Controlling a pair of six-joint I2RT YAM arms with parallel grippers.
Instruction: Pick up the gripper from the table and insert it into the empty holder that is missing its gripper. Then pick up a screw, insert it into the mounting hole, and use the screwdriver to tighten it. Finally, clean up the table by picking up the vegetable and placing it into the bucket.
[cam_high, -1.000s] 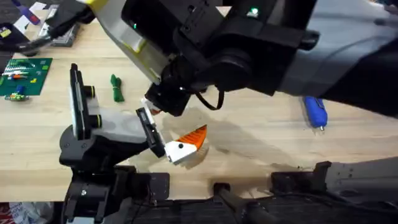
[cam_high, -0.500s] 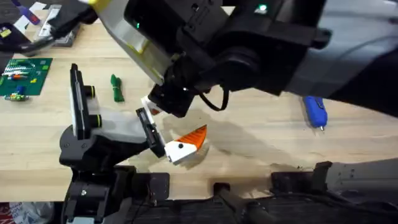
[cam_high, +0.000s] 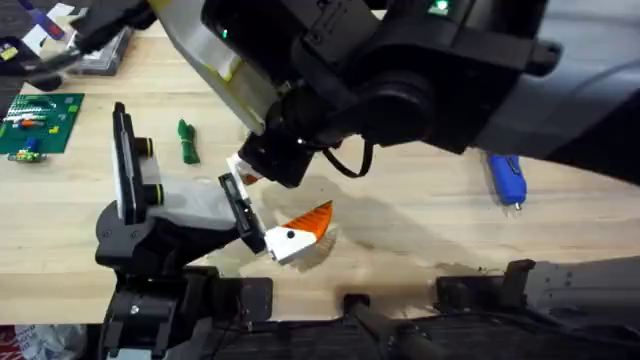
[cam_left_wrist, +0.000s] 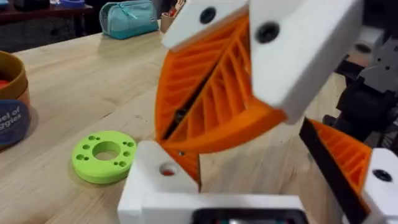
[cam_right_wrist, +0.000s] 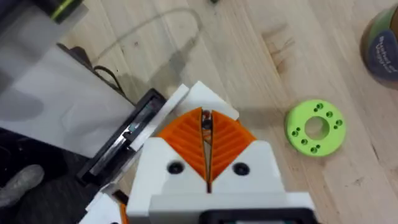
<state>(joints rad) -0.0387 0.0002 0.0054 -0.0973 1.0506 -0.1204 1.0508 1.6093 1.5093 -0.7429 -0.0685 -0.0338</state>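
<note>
Screwdriver: the screwdriver (cam_high: 507, 179) lies flat on the surface (cam_high: 400, 230) at the right, long axis running toward and away from my bases, silver tip nearest them.
Bucket: an orange tub with a dark blue band, cut off at the edge (cam_left_wrist: 11, 99); a green ring (cam_left_wrist: 104, 155) lies near it.
Left gripper: my left gripper (cam_high: 290, 235) hangs low near the front, pads spread apart, holding nothing.
Right gripper: my right gripper (cam_right_wrist: 206, 140) has its orange pads pressed together, a small dark screw visible between them.
Change: my right arm has crept slightly rightward; screwdriver unmoved.
Hidden: my right arm covers the middle surface.
</note>
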